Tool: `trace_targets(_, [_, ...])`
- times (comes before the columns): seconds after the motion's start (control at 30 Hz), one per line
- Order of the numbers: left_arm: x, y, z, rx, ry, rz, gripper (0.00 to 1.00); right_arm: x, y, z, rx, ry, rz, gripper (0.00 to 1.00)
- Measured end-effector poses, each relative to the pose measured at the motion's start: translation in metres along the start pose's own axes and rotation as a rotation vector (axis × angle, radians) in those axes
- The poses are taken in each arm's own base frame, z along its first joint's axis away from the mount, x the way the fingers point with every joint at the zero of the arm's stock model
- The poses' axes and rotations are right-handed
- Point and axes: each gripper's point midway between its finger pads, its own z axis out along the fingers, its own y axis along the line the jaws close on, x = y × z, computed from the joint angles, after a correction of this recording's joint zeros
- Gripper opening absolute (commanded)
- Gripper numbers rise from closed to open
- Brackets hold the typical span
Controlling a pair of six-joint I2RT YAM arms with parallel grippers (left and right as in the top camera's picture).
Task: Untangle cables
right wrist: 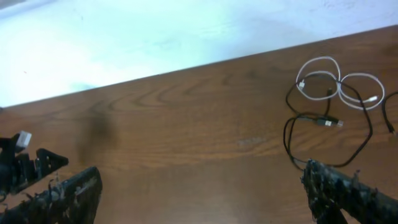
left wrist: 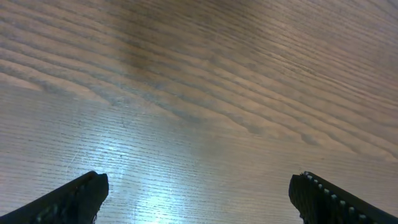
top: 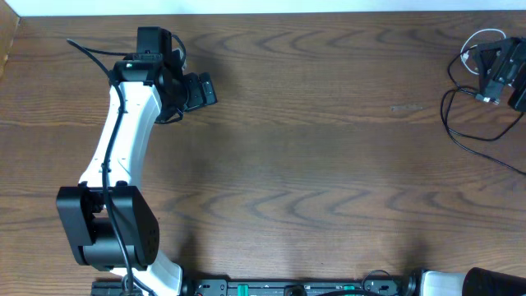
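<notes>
The white cable (right wrist: 339, 79) lies in small loops on the wooden table, and the black cable (right wrist: 292, 134) loops across and below it, so the two overlap. In the overhead view the white cable (top: 475, 39) and black cable (top: 450, 115) sit at the far right, partly under my right gripper (top: 501, 70). In the right wrist view my right gripper (right wrist: 199, 190) is open and empty; the black cable runs close to its right finger. My left gripper (top: 200, 89) is far off at the upper left, and the left wrist view shows it (left wrist: 199, 193) open over bare wood.
The table's far edge (right wrist: 186, 62) runs across the right wrist view, with a pale surface beyond it. The left arm (top: 123, 131) stretches along the left side of the table. Arm bases and wiring sit along the near edge (top: 288, 288).
</notes>
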Motion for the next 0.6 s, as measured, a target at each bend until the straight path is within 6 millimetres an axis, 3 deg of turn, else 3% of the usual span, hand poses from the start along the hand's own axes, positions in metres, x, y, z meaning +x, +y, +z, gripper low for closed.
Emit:
trace_targets(0.3, [0.0, 0.0, 0.0, 0.0, 0.0, 0.0, 0.98, -0.009, -0.006, -0.013, 0.051, -0.083, -0.01, 0.99])
trace_targets(0.6, [0.0, 0.0, 0.0, 0.0, 0.001, 0.0, 0.98, -0.023, 0.0, -0.033, 0.021, -0.347, -0.068, 0.99])
